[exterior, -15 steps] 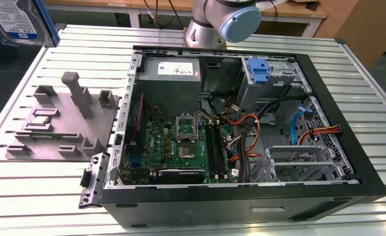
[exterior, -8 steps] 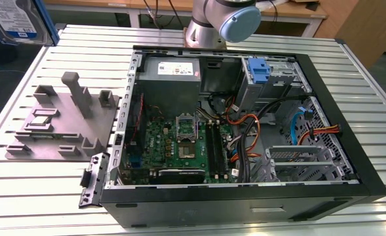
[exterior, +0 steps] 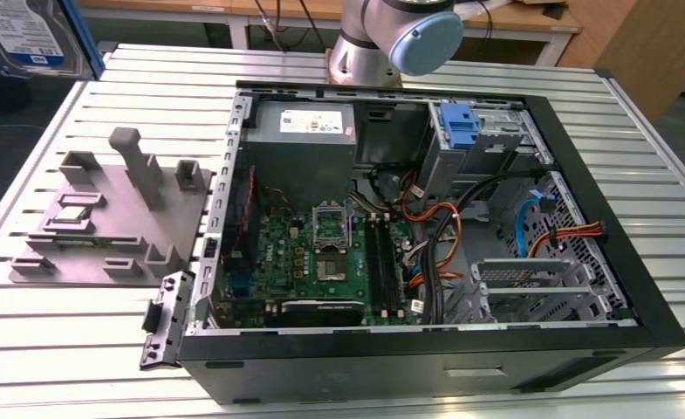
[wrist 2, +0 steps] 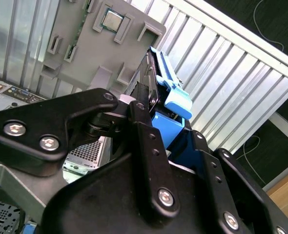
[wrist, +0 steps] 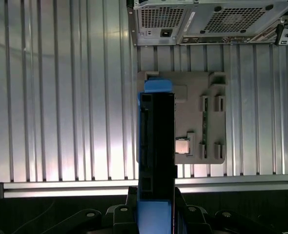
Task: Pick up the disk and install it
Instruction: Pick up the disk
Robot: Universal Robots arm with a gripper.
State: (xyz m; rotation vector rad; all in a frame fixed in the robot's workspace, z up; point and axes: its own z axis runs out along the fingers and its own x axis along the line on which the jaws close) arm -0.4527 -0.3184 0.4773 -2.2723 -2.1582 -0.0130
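Where the black fingers (wrist 2: 144, 131) of the gripper (wrist 2: 166, 122) close in the second wrist view, we see them clenched on the disk (wrist 2: 154, 80), pressing its two broad faces. In the first wrist view we look at the disk edge-on. It appears as a narrow dark slab whose long axis runs straight out from the gripper, with the blue tab (wrist: 157, 87) of its carrier at the far end.

In the exterior view the disk sits in the upper left corner of the frame, partly cut by the edge. Its white-and-blue label faces the camera, and it is well apart from the computer case (exterior: 435, 367).

Beyond the disk, in the first wrist view, lies a grey fixture (wrist: 202, 122) with a small processor chip (wrist: 183, 145) set in it. Bare slats of the table (wrist: 61, 97) spread wide on one side of it.

In the exterior view, the fixture stands at the exterior view's left, just beside the case. The case lies on its side with its open face up and fills the middle and right of the frame. Inside it we see:

- a grey power supply (exterior: 307, 122) at the upper middle
- a green motherboard (exterior: 318, 253) below the power supply
- a blue bracket (exterior: 464, 131) in the upper right bay
- a grey metal drive cage (exterior: 534, 284) at the lower right, with orange and blue cables running near it

The table is ribbed aluminium, pale and reflective, and open slats show along the lower edge of the frame. The arm (exterior: 400, 39) rises at the top centre. Behind it we see wooden furniture, loose cables and a dark floor.
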